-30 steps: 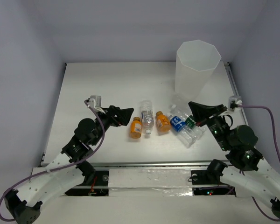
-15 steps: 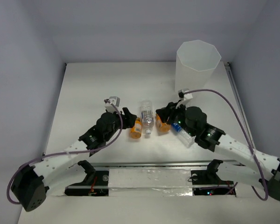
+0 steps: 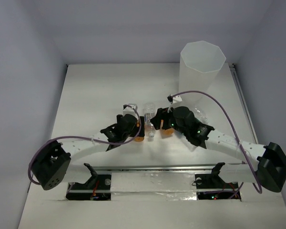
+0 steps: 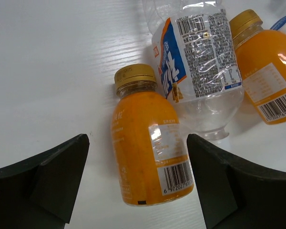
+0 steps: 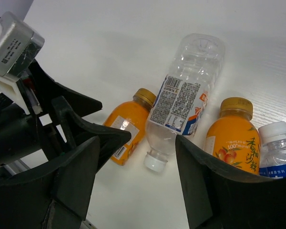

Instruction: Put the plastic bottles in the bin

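Observation:
Several plastic bottles lie in a row mid-table. An orange bottle (image 4: 148,157) with a gold cap lies between the fingers of my open left gripper (image 4: 136,157), and nothing pinches it. Beside it lie a clear bottle (image 4: 200,71) with a blue-and-white label and a second orange bottle (image 4: 267,71). My right gripper (image 5: 137,162) hangs open over the clear bottle's white cap (image 5: 156,163), with the second orange bottle (image 5: 231,138) under its right finger. From above, both the left gripper (image 3: 137,128) and the right gripper (image 3: 155,120) crowd the row. The bin (image 3: 202,67) stands upright at the back right.
A blue-labelled clear bottle (image 5: 279,148) lies at the right end of the row, mostly under my right arm. The left gripper's body (image 5: 38,109) sits close beside the right gripper's left finger. The table's near edge (image 3: 152,168) runs just below the bottles.
Both arms have swung inward and forward onto the bottle row. The right gripper went from shut to open. The left gripper now straddles the left orange bottle.

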### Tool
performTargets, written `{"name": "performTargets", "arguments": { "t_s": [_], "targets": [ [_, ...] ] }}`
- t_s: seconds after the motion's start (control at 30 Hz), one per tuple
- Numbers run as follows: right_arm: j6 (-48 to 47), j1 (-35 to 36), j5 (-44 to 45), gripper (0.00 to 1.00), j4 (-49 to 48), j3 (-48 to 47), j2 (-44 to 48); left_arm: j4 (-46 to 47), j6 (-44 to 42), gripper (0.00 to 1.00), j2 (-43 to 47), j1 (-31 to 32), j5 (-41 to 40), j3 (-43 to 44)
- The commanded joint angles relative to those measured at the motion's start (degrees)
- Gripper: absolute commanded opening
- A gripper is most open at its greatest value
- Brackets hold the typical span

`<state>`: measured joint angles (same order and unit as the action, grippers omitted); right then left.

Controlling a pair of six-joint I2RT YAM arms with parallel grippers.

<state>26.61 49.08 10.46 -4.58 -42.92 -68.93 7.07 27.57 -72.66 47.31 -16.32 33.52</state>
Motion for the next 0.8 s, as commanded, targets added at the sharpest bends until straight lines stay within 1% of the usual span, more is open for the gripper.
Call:
{"name": "performTargets", "arguments": {
  "t_s": [0.0,0.1,0.2,0.23,0.27,0.4,0.43,0.5,0.53,0.57,0.6,0.63,0.67,0.77],
  "targets": [
    [0.28,-0.12,-0.09,0.7,-2.63,-2.35,0.81,1.72,-1.47,0.82,-1.25,0.42,-0.82,2.52],
    [0.28,-0.12,-0.09,0.7,-1.93,-2.96,-0.15,2.24,-1.38,0.78,-3.53,0.42,-0.91,2.52],
    [0.63,-0.12,0.09,0.7,-0.96,-4.27,-2.0,3.12,-1.21,0.7,-4.68,0.42,-1.87,1.73],
    [0.98,-0.12,0.7,0.7,-0.18,-4.72,-2.52,3.39,-1.12,0.65,-4.85,0.42,-2.57,1.55],
    [1.16,-0.12,1.14,0.71,0.35,-5.16,-3.14,3.48,-0.94,0.63,-4.77,0.42,-2.84,1.2],
    [2.3,-0.12,2.9,0.73,3.08,-8.49,-9.01,4.09,-0.59,0.51,-3.28,0.42,-4.16,-0.12],
    [2.74,-0.12,3.34,0.74,3.78,-10.15,-10.16,4.18,-0.42,0.47,-1.79,0.42,-4.86,-0.47],
    [2.92,-0.12,3.95,0.77,4.31,-12.18,-12.45,4.09,0.02,0.45,0.06,0.42,-5.74,-1.7],
    [3.09,-0.12,5.09,0.79,6.14,-14.19,-14.72,3.66,0.2,0.43,2.68,0.42,-6.96,-2.22],
    [3.18,-0.12,5.88,0.83,6.94,-15.26,-15.79,3.22,0.37,0.42,4.27,0.42,-7.41,-2.66],
    [3.18,-0.12,6.67,0.84,7.65,-16.4,-16.93,2.95,0.64,0.42,5.94,0.42,-7.94,-3.89],
    [3.18,-0.82,7.72,0.85,9.31,-17.54,-19.21,2.6,0.81,0.42,9.61,0.42,-8.99,-4.59],
    [3.1,-0.83,7.82,0.86,10.11,-19.99,-20.27,2.51,1.16,0.42,11.73,0.42,-9.34,-5.21],
    [2.83,-3.19,7.91,0.87,11.52,-22.29,-23.43,2.25,3.27,0.42,20.17,0.42,-10.84,-8.29]
  ]
}}
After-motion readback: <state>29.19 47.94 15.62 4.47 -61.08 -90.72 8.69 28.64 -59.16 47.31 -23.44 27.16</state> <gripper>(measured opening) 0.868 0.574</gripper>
